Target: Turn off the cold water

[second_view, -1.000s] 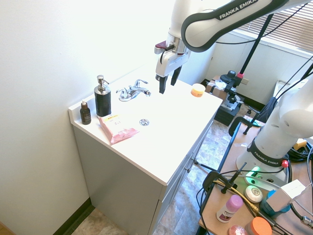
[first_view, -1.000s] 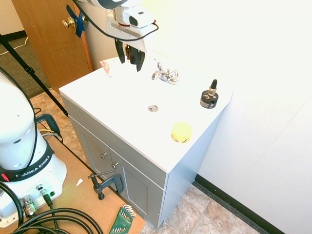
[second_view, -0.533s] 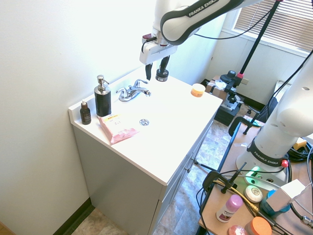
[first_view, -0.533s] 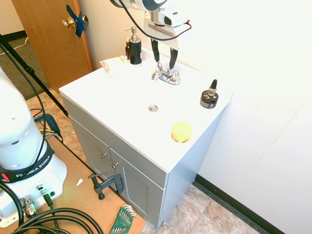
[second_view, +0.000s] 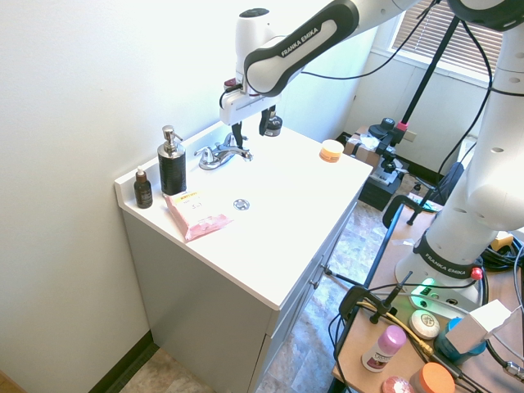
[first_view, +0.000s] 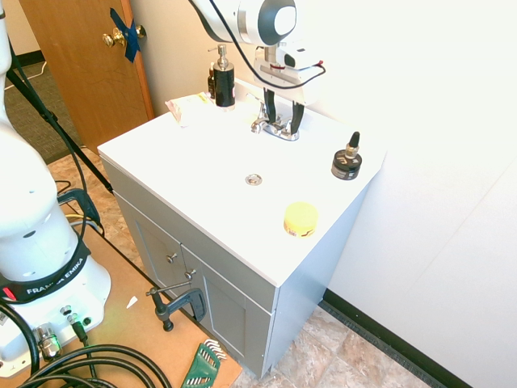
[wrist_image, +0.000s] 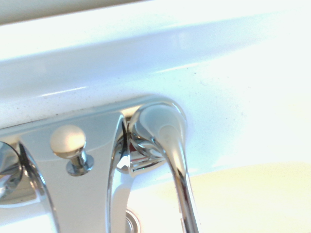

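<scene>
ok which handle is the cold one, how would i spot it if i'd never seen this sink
Start at the white vanity top and find the chrome faucet at its back edge by the wall. The handle meant is the lever on the faucet's end nearer the small dark dropper bottle, away from the black soap pump. The open tool hangs straddling it.

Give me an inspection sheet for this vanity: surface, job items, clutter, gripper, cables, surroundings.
Surface: white vanity top, drain at centre.
Job's things: chrome faucet at the back; handle close up in the wrist view.
Clutter: soap pump, small brown bottle, pink packet, dropper bottle, yellow jar.
Gripper: gripper open, fingers astride the faucet's handle.
Cables: black cables on the robot's table.
Surroundings: wooden door, window blinds.
</scene>
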Robot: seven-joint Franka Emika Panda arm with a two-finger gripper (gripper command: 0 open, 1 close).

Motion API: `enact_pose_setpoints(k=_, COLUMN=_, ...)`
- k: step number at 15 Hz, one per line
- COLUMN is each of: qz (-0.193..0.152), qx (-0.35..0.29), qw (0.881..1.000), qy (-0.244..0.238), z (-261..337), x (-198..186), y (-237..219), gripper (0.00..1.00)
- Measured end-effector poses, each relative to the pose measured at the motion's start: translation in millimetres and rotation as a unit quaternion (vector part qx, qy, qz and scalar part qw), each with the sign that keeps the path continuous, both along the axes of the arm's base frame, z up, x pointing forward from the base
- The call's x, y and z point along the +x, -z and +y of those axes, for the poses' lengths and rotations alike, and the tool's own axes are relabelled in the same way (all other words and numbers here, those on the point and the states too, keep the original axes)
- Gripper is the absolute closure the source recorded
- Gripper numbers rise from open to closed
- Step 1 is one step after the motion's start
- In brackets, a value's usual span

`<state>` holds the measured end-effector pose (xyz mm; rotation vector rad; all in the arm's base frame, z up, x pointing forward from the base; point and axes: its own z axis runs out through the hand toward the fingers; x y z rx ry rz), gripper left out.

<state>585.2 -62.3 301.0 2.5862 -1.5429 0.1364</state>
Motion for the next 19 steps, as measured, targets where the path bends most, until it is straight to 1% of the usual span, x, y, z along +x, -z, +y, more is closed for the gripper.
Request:
enact_pose_setpoints(k=6, qz=0.002, qx=-0.018, qw=1.0, qy=0.021, z=-35, x=2, y=12, gripper=0.0)
enact_pose_setpoints(k=11, qz=-0.018, qx=-0.038, qw=0.998, qy=0.039, z=-65, x=29, y=21, gripper=0.0)
enact_pose_setpoints(k=14, qz=-0.015, qx=-0.04, qw=0.998, qy=0.044, z=-66, x=32, y=23, gripper=0.0)
enact_pose_setpoints(k=16, qz=-0.013, qx=-0.031, qw=0.999, qy=0.041, z=-57, x=23, y=22, gripper=0.0)
enact_pose_setpoints(k=19, qz=0.008, qx=0.0, qw=1.0, qy=0.02, z=-25, x=-23, y=21, gripper=0.0)
